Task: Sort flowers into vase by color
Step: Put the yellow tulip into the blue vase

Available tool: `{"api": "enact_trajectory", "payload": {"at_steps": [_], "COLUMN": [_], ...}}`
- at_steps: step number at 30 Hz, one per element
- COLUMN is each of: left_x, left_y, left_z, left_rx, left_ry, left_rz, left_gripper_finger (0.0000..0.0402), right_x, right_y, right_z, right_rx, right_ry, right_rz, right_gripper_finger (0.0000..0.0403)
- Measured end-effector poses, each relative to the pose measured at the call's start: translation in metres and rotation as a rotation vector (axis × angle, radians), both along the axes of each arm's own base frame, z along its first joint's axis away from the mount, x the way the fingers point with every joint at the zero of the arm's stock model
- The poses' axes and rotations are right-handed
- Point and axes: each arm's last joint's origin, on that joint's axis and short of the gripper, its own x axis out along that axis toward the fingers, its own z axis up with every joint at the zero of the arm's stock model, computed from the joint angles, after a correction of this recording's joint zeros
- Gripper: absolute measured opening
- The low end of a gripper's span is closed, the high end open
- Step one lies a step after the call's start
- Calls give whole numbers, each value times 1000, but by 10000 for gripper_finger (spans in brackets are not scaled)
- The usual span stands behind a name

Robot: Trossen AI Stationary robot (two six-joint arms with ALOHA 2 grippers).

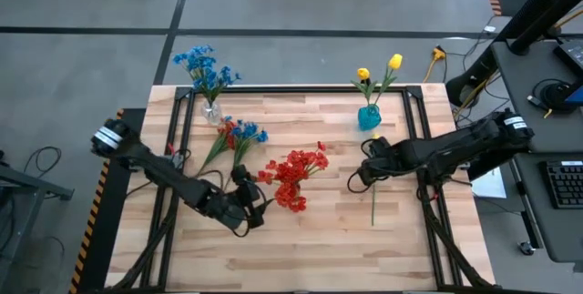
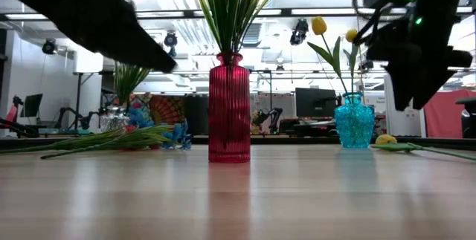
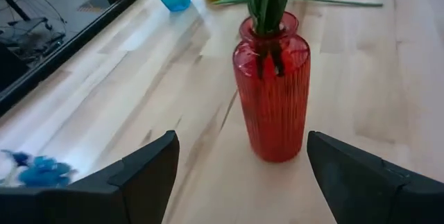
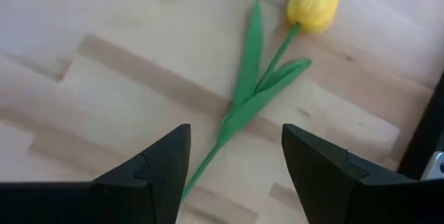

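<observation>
Red ribbed vase (image 3: pixel 272 96) ahead of the left gripper (image 3: pixel 239 175) — red blooms, green stems. Blue vase (image 2: pixel 355 122) — yellow buds. Yellow tulip (image 4: pixel 313 3), green stem and leaves, before the right gripper (image 4: pixel 236 165). Both grippers black; table (image 1: pixel 319 239) pale wood, plank pattern

left gripper (image 3: pixel 239 161) open and low, right gripper (image 4: pixel 236 165) open, empty

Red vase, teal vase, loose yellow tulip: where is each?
Red vase (image 2: pixel 228 114), low view, ribbed body.
Teal vase (image 2: pixel 354 123), low view, belly.
Yellow tulip (image 4: pixel 314 3), right wrist view, bud.
</observation>
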Motion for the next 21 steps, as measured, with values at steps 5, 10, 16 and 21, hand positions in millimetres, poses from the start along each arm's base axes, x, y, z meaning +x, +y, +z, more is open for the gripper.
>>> {"api": "enact_trajectory", "payload": {"at_steps": [5, 10, 16, 21], "left_x": [-27, -53, -70, -76], "left_y": [10, 26, 36, 41], "left_z": [26, 47, 63, 68], "left_rx": [-95, -257, -333, -318], "left_ry": [46, 35, -11, -24], "left_rz": [-15, 68, 104, 116], "left_gripper_finger": [298, 298, 297, 297], "right_x": [6, 6, 1, -4], "right_y": [-13, -24, -31, -34], "right_z": [-15, -30, -48, -63], "right_rx": [-21, -24, -12, 1], "right_ry": [73, 118, 62, 12], "right_rz": [-67, -94, -101, -132], "right_gripper_finger": [219, 219, 219, 219]}}
